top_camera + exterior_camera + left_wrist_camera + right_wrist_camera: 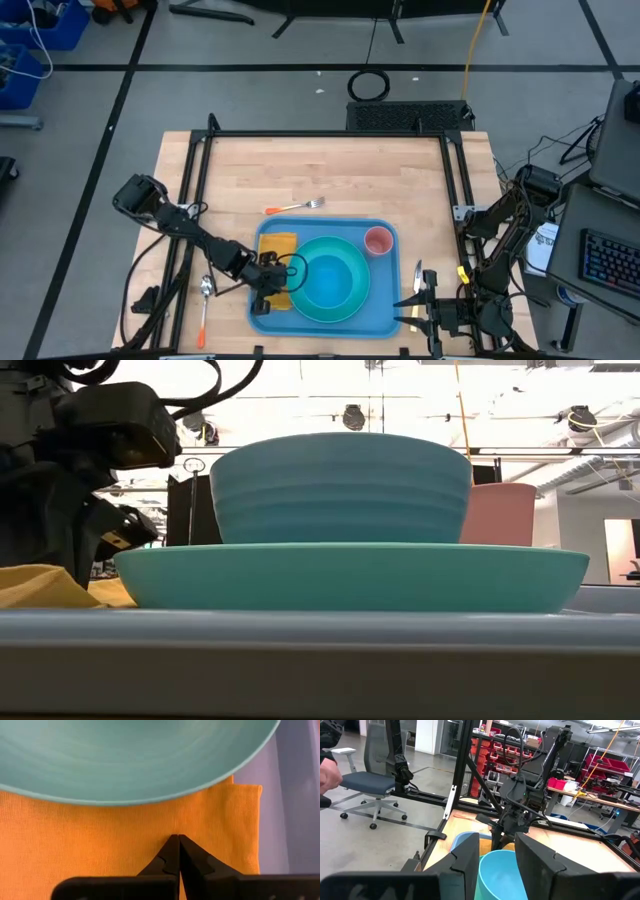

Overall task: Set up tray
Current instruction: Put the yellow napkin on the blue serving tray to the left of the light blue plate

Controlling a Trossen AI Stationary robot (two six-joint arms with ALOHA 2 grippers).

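The blue tray [385, 318] lies at the table's near middle. On it lie an orange napkin [277, 243], a turquoise plate [352, 305] with a blue bowl [330, 272] in it, and a pink cup [378, 241] at the far right corner. The plate's left rim lies over the napkin's edge [150, 807]. My left gripper [176, 840] is shut, its tips on the napkin next to the plate [125, 765]. My right gripper [497, 855] hovers open and level at the tray's near right corner [415, 300], holding nothing. My left gripper has its shut fingertips [172, 851] on the napkin's top surface [176, 827], close to the plate's rim. It comes slanting down from the table's left. The napkin lies flat on the tray. Whether any cloth is caught between the tips, I cannot tell.
A fork with an orange handle [298, 206] lies on the wooden table just beyond the tray. A spoon with an orange handle [205, 300] lies left of the tray, near the left arm. The table's far third is bare wood [320, 165].
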